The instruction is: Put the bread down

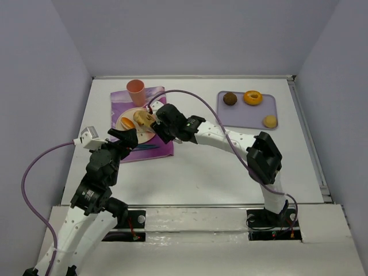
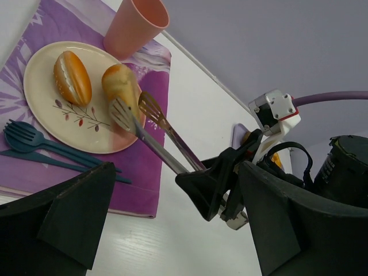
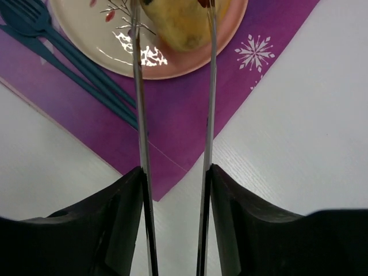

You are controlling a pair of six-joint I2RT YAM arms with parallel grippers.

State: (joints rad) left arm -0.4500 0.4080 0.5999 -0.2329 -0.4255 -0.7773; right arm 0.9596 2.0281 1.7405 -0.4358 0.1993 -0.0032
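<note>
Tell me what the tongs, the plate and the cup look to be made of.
Tongs: polished metal, probably steel; thin silvery arms with mirror glints.
Plate: glazed ceramic or melamine, hard to tell which; glossy cream surface with a printed twig and a bright reflection.
Cup: likely matte plastic; even salmon-pink colour, thin rim, no shine.

The golden-brown oblong bread roll (image 2: 119, 83) sat between the slotted tips of the metal tongs (image 2: 150, 129), near the rim of the cream floral round plate (image 2: 52, 118). Whether it rested on the plate could not be determined. A second orange-crusted roll (image 2: 72, 76) with white slashes lay flat on the plate, just beside the first.
</note>
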